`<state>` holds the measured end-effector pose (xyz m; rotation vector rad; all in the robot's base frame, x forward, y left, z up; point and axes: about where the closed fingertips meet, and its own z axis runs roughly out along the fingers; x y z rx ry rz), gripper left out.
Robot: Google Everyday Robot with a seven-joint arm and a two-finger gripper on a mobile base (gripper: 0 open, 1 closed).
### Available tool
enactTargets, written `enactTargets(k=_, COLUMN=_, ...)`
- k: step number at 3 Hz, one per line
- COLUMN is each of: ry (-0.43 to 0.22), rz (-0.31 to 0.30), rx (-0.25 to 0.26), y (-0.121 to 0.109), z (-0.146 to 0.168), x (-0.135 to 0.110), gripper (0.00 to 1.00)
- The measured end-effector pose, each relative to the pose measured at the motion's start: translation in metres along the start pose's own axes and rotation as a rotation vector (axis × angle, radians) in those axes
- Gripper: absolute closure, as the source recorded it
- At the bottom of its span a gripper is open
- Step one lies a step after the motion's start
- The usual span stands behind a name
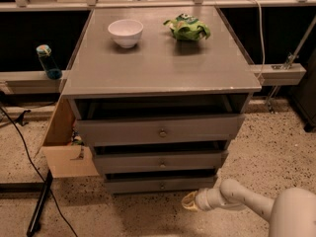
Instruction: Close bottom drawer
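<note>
The bottom drawer [160, 185] is the lowest grey front of the grey cabinet [158, 58], with a small round metal knob [161, 185]. It stands pulled out a little, with a dark gap above its front. My gripper [187, 201] sits on the end of my white arm [237, 200], low near the floor. It is just below and to the right of the drawer front, near its right corner.
The middle drawer [160, 162] and top drawer [160, 131] also stand partly out. A white bowl [125, 32] and a green bag [186, 27] sit on the cabinet top. A cardboard box [66, 147] stands at the left, with a black cable [29, 162] on the speckled floor.
</note>
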<state>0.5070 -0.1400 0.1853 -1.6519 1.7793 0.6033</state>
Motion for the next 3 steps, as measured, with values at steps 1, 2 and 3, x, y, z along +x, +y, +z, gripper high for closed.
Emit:
enactTargets(k=1, ry=0.0, rz=0.0, rx=0.0, y=0.0, z=0.0, x=0.0, gripper=0.19)
enactTargets(k=2, ry=0.0, rz=0.0, rx=0.0, y=0.0002, z=0.0003, x=-0.0001, gripper=0.0)
enactTargets(k=3, ry=0.0, rz=0.0, rx=0.0, y=0.0002, z=0.0003, x=-0.0001, gripper=0.0)
